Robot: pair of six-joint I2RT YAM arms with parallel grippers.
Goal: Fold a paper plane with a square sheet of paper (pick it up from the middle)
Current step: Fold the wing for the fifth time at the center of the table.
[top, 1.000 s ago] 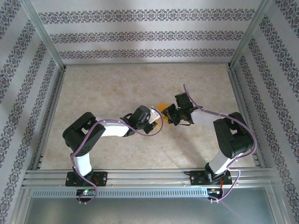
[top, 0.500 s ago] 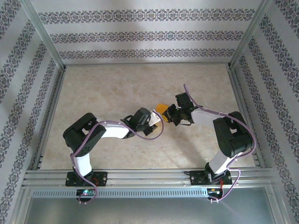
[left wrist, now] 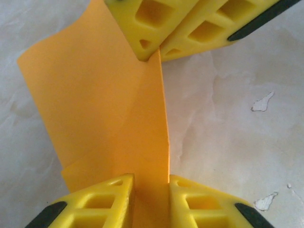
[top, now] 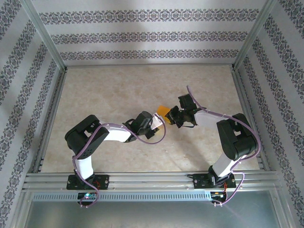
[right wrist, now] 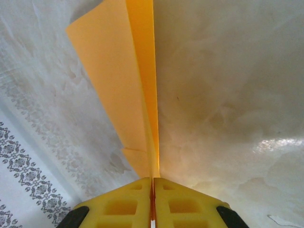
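Folding is well along: right hand [right wrist: 153, 180] pinches the repeatedly folded square sheet of paper [left wrist: 90, 104], left hand [left wrist: 151, 179] narrowly straddles it, grip unclear.

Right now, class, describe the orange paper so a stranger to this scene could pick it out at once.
Start at the pale marbled table, then go to its middle, where the two arms meet. The square sheet of paper is there, pinched in the right hand, the left hand at its other end. It alone is bright orange, thin and creased.
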